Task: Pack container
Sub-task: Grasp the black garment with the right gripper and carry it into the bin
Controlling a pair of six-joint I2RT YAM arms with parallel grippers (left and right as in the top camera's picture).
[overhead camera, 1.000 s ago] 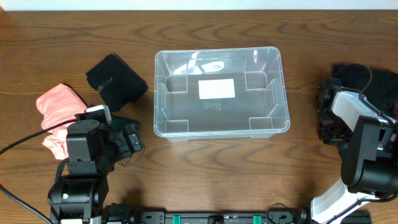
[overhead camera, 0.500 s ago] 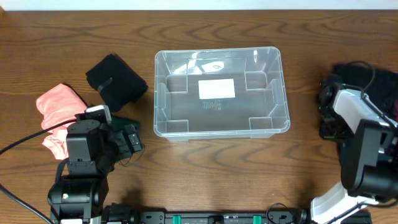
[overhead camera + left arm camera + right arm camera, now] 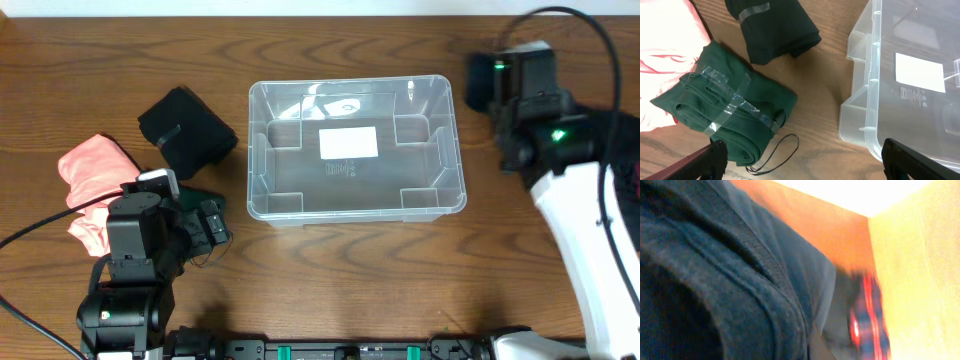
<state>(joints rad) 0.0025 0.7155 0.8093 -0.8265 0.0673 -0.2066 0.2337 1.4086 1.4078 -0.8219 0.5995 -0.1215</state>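
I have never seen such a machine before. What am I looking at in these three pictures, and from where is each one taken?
These are two robot arms at a wooden table, each ending in a two-finger gripper. One picture is taken from a camera above the table; the other two come from small cameras on the arms' wrists.

In the middle stands the clear rectangular plastic container with a white label on its base; nothing is packed in it yet. To its left lie folded garments: a black one, a pink one and a dark green one bound with clear tape.

The left gripper hangs open above the green garment and holds nothing. The right arm is beside the container. Its camera is filled by dark grey cloth, with red checked fabric behind. Its gripper is shut, probably on that grey cloth, though the fingers are hidden.
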